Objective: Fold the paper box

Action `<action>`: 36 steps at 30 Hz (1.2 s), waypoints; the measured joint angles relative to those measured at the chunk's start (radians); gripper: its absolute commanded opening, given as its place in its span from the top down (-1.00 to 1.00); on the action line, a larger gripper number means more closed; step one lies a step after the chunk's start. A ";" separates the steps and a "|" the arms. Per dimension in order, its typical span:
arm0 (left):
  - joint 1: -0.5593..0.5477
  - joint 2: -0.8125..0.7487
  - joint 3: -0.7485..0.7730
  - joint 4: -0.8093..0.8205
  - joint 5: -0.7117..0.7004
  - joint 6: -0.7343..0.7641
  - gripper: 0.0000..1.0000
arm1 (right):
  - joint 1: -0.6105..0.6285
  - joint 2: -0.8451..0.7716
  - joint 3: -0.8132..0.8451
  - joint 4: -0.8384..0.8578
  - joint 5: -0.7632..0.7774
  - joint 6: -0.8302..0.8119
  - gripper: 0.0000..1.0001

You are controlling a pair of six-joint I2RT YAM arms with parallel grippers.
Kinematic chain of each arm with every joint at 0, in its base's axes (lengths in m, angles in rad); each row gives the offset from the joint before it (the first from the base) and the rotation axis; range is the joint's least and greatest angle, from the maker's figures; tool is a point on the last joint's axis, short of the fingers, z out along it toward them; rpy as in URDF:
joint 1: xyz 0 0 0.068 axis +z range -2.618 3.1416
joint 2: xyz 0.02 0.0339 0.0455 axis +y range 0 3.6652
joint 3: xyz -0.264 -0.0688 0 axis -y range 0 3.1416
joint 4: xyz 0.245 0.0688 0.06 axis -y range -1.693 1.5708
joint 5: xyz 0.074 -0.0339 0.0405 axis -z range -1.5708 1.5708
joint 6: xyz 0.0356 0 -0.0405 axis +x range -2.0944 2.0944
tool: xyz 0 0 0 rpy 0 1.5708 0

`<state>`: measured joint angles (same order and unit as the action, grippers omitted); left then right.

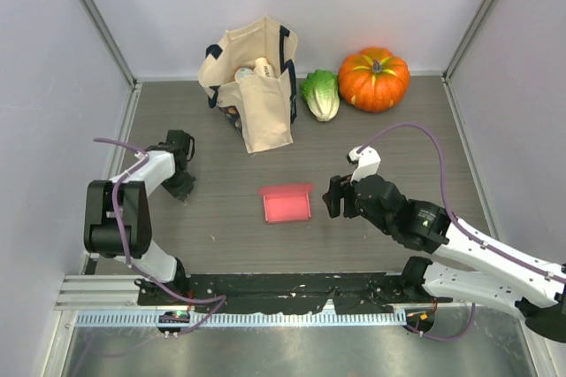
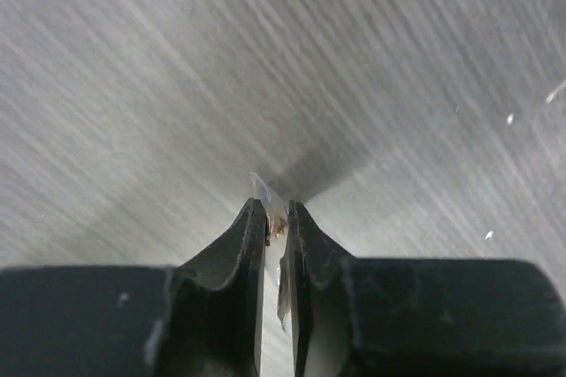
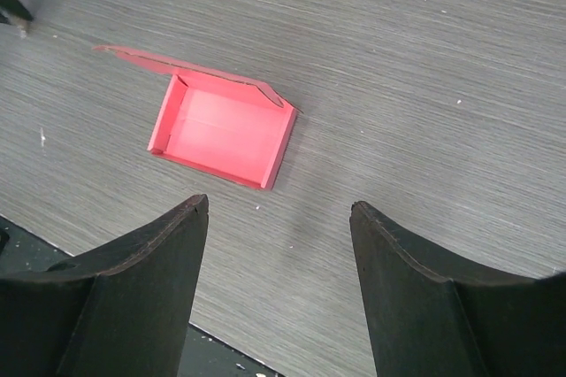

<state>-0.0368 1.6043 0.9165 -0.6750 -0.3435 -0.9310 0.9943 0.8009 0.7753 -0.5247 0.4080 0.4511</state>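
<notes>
The left gripper, its jaws pressed almost together, is well apart to the left of the box. The box lies between the arms, long axis left to right. The right gripper, spread wide, is near its right end, clearly nearer.

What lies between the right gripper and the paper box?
Nothing: only bare table separates the open right gripper from the paper box. The right wrist view shows this stretch clearly, and the top view agrees.
</notes>
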 measured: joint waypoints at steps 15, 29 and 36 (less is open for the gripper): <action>-0.784 -0.578 -0.113 -0.001 0.067 -0.137 0.85 | -0.349 0.215 -0.065 0.103 -0.225 0.003 -0.40; -1.061 -0.026 0.129 0.170 -0.222 -0.026 -0.24 | -0.368 0.189 -0.084 0.158 -0.324 0.034 -0.37; -1.061 -0.184 0.024 0.253 -0.266 0.078 -0.59 | -0.368 0.182 -0.208 0.286 -0.410 -0.020 -0.24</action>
<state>-1.0977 1.4200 0.9405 -0.4217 -0.6094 -0.8532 0.6262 0.9833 0.5674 -0.2390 -0.0021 0.4313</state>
